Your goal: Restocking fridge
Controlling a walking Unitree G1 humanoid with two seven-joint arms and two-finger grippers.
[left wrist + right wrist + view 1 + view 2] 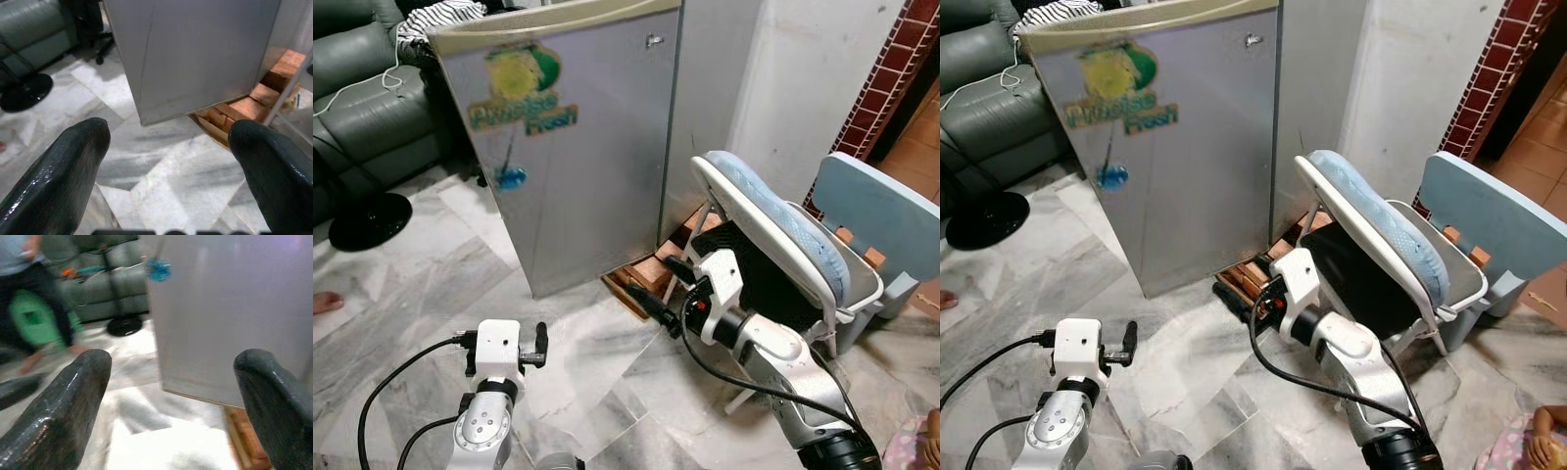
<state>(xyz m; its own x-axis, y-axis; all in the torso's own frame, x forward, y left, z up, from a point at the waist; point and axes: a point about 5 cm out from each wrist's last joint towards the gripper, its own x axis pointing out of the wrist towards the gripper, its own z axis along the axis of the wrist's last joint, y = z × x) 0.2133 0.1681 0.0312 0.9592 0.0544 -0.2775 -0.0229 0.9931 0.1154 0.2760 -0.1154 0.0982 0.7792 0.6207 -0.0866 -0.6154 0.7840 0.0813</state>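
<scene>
A small silver fridge [578, 147] stands ahead with its door closed and a yellow-green sticker on the front. It rests on wooden blocks [651, 274]. My right gripper [666, 289] is held out low toward the fridge's bottom right corner, and its fingers [73, 396] are open with nothing between them. My left gripper [540, 345] hovers over the marble floor in front of the fridge. It is also open and empty, with its fingers [68, 166] spread wide. No item for the fridge can be made out.
A folding chair with a blue cushion [773, 220] leans right beside my right arm, and a pale blue plastic chair [881, 215] stands behind it. A fan base [367, 220] and a grey sofa [362, 88] are at the left. A person [29, 284] moves near the sofa.
</scene>
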